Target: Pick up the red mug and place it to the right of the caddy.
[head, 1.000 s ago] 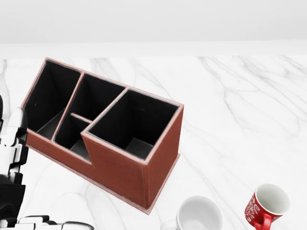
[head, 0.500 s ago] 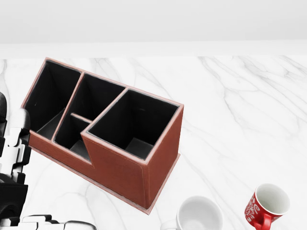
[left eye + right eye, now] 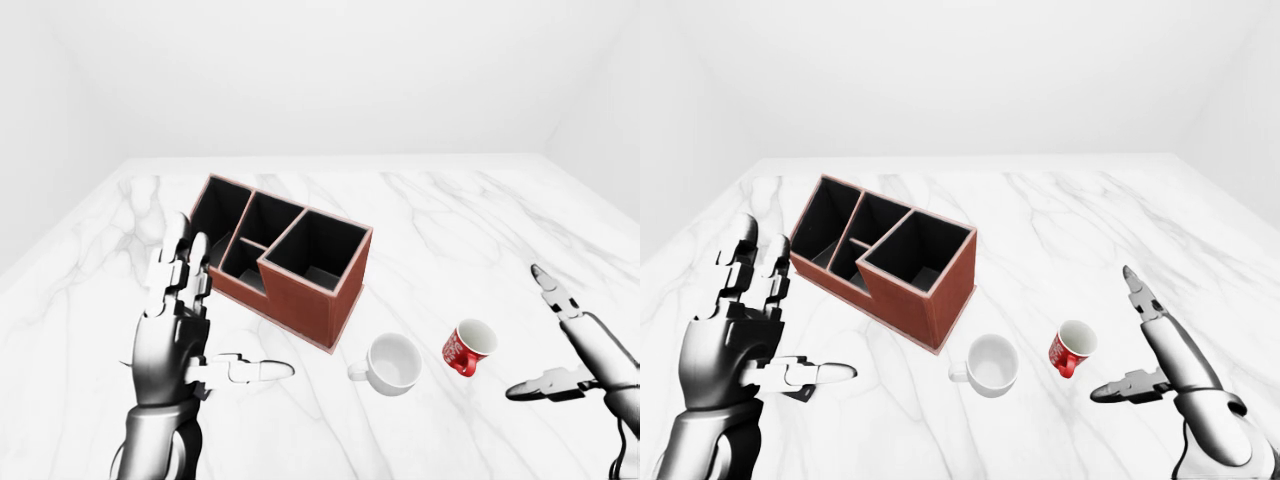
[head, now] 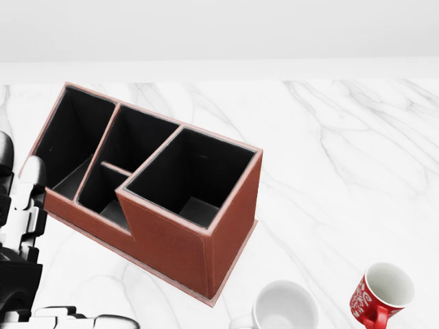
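A: What is changing since the earlier head view?

B: Very little. The left hand [image 3: 185, 335] is creeping to the right at the left edge of the head view, its fingers [image 4: 24, 199] now overlapping the caddy's [image 3: 285, 260] lower left corner a bit more. The caddy, the white mug [image 3: 392, 363] and the red mug [image 3: 468, 347] are sitting exactly where they were, and the camera is not shifting.

A: Where is the red mug standing?

B: It is standing upright on the marble bench [image 3: 450, 220], mouth pointing up, handle toward the bottom of the left-eye view. It is just right of the white mug and below and right of the caddy, apart from both.

A: And the hands?

B: Both are holding nothing. The left hand is raised with its fingers spread wide. The right hand [image 3: 1160, 350] is hovering to the right of the red mug, fingers opened wide, one pointing up and the thumb reaching toward the mug, not touching it.

A: So which step is this?

B: The reach looks like it is just beginning; the grasp is not yet made. The next move is probably calling for the right hand to travel left and down, close around the mug's body, then lift it and set it down on the bare marble right of the caddy, clear of the white mug.
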Controlling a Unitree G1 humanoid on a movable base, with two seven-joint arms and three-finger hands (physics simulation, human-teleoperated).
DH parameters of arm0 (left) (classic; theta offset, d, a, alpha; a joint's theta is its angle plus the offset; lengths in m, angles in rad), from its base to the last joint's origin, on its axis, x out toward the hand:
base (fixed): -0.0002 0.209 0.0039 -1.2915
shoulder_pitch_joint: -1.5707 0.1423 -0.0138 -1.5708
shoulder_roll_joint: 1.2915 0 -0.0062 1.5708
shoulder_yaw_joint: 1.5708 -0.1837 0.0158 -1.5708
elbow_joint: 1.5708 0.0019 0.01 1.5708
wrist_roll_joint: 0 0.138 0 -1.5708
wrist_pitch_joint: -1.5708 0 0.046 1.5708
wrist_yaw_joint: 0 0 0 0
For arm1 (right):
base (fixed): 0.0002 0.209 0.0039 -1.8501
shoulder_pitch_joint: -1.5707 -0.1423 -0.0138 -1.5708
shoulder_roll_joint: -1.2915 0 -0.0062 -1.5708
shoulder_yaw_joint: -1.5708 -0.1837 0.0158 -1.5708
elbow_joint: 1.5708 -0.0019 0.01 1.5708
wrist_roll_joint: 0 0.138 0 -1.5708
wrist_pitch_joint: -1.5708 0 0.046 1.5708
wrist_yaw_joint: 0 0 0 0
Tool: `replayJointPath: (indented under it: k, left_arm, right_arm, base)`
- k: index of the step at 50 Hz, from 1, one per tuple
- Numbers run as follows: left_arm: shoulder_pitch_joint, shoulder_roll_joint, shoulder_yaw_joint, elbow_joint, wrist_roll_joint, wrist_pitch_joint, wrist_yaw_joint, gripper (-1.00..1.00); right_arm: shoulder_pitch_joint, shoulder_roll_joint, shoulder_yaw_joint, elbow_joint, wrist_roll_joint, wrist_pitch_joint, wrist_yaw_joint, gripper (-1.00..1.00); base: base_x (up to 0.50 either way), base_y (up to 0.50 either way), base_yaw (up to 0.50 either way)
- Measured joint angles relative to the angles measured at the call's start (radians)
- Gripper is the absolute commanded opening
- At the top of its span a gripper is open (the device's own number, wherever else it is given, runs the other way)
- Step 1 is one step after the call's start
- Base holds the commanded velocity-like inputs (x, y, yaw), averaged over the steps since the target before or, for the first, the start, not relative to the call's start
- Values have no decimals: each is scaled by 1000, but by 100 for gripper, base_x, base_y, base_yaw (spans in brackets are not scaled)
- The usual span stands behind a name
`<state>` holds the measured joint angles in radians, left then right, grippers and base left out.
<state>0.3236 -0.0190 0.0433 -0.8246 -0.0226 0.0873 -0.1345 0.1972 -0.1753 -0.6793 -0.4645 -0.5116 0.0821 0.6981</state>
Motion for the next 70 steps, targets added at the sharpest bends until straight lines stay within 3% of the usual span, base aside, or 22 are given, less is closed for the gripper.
replayJointPath:
  k: [41,70]
  left_arm:
    - [-7,1,2,13,0,0,1,100]
    - [-9,1,5,20,1,0,0,100]
  right_arm:
    - [-99,-180,102,384,-125,-113,0,100]
    - [-189,-276,176,542,-222,-153,0,100]
  base:
    - [0,0,0]
    - [0,0,0]
